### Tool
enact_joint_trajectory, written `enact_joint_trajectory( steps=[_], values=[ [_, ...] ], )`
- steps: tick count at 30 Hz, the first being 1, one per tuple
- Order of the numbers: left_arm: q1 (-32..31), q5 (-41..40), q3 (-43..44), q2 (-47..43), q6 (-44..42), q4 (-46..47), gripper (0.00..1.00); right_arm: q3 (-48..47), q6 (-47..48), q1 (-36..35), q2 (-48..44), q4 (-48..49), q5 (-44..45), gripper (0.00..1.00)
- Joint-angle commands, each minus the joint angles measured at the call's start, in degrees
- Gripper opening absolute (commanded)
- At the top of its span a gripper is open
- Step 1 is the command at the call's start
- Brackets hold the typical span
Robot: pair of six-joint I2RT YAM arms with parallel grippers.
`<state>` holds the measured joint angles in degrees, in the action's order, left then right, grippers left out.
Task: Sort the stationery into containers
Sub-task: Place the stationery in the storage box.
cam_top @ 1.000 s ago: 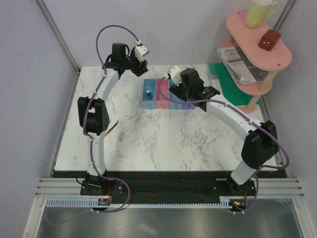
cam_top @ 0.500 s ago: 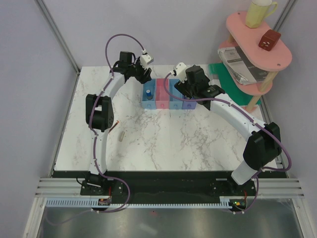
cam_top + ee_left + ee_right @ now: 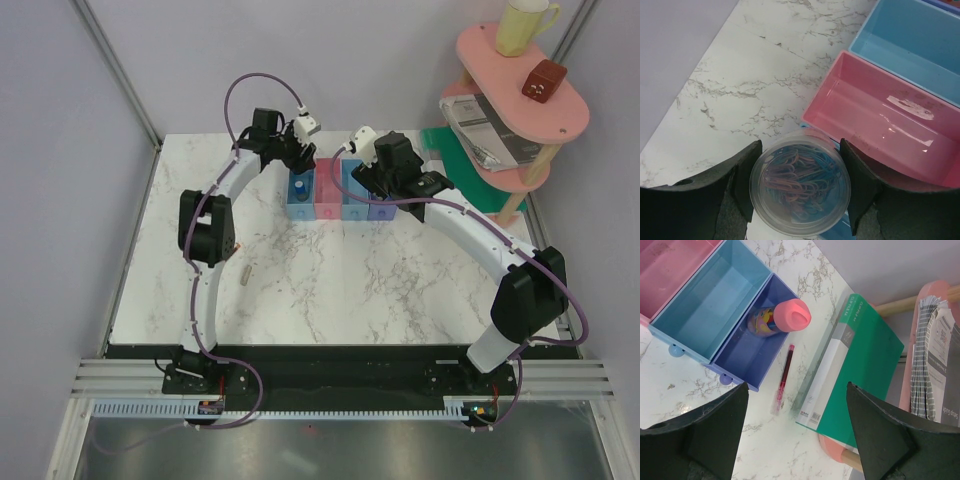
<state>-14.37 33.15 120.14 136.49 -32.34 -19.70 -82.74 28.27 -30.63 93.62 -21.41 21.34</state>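
The left arm is stretched up the table's left side, bent at the elbow, its wrist angled down. The left gripper point(image 3: 799, 192) is closed around a clear jar point(image 3: 800, 189), one finger point(image 3: 742, 187) pressed to each side. The right arm is arched from its base towards the far middle. The right gripper point(image 3: 795, 435) is held wide apart, nothing between its fingers point(image 3: 715, 432).

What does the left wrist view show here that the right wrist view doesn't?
Left wrist only: the left hand gripping a clear round tub of coloured paper clips. Right wrist only: a pink-capped tube in the purple-blue bin, a dark red pen on the marble, a green folder. Both: the pink bin and light blue bin.
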Motion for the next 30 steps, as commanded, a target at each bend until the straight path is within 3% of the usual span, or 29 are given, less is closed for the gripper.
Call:
enact_joint_trajectory(
  steps=[1, 20, 26, 30],
  values=[
    [-0.57, 1.4, -1.92, -2.54, 1.05, 2.21, 0.02, -1.64, -0.06, 0.13, -0.46, 0.67, 0.63, 0.86],
    [-0.66, 0.08, -7.2, -3.86, -1.94, 2.21, 0.02, -2.86, -0.5, 0.05, 0.07, 0.4, 0.01, 0.86],
    [-0.75, -1.59, -5.53, -2.28, -2.29, 2.83, 0.35, -3.04, -0.5, 0.05, 0.33, 0.23, -0.16, 0.86],
    [-0.92, -1.94, -4.39, -1.49, -2.47, 2.83, 0.4, -3.22, -0.5, 0.13, 0.59, 0.14, -0.25, 0.87]
  ],
)
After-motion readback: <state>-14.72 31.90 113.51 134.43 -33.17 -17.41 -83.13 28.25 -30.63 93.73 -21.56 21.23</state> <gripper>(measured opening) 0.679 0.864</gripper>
